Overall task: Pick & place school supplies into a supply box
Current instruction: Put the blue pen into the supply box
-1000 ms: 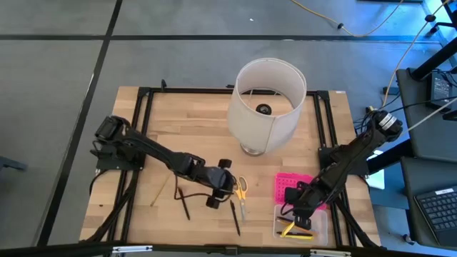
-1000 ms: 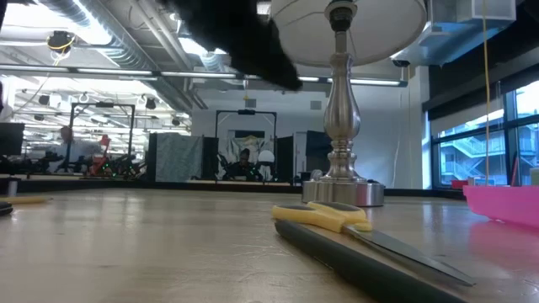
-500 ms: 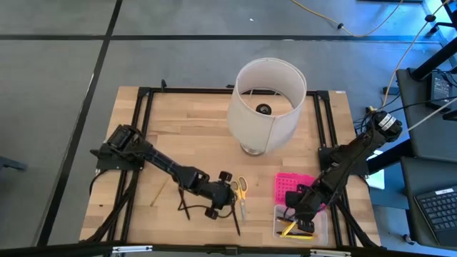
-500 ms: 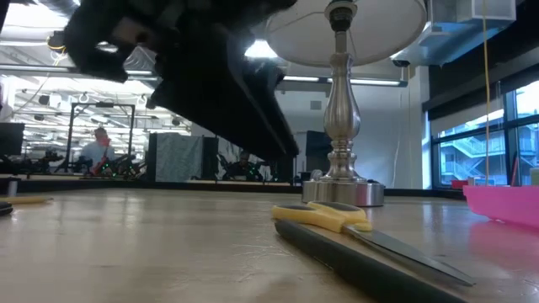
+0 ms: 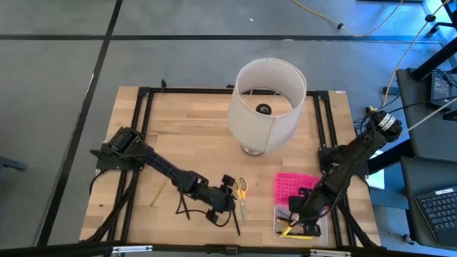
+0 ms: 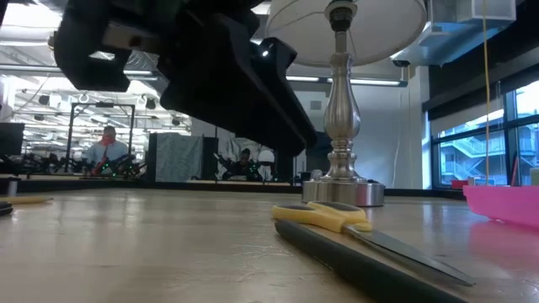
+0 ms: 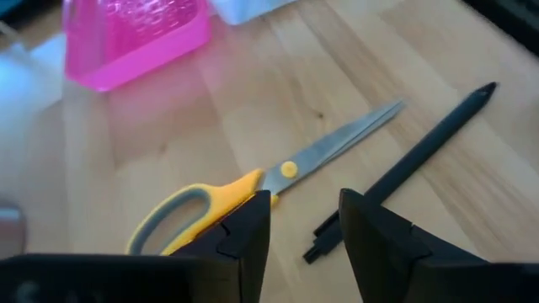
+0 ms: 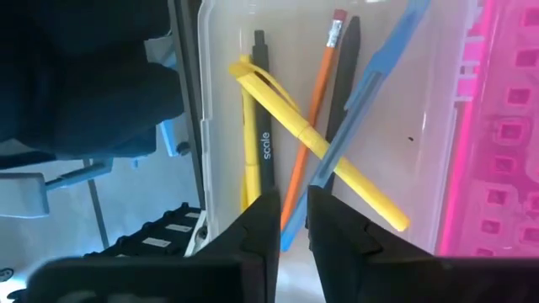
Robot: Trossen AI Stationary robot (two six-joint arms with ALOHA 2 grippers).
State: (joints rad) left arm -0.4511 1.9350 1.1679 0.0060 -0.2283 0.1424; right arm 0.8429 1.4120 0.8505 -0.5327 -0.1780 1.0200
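The yellow-handled scissors (image 7: pixel 278 175) lie flat on the wood with a black pen (image 7: pixel 404 164) beside them. My left gripper (image 7: pixel 305 227) hovers open just above them, over the scissors' handles and the pen's end; in the high view it (image 5: pixel 227 194) is at the table's near middle. My right gripper (image 8: pixel 292 223) is over the supply box's clear base (image 5: pixel 305 223), slightly open above a grey-blue pen (image 8: pixel 362 101). In the base lie yellow pens, a black pen and an orange pencil (image 8: pixel 316 109). The pink lid (image 5: pixel 293 187) lies open beside it. My right gripper hovers over the grey-blue pen's near end (image 8: pixel 290 237) without holding it, pointing down at the clear base. The pen slants away from the fingers and lies across a yellow pen (image 8: pixel 337 168) in the box.
A big white lamp (image 5: pixel 265 100) stands at the table's far middle, its metal foot (image 6: pixel 341 189) behind the scissors. A wooden pencil (image 5: pixel 158 191) and another black pen (image 5: pixel 184 207) lie to the left of my left gripper. Black frame rails run along the table's sides.
My left arm has reached toward the table's near edge and come down over the scissors and black pen; it now fills the low view's upper left. My right gripper has shifted a little toward the near edge, over the clear base.
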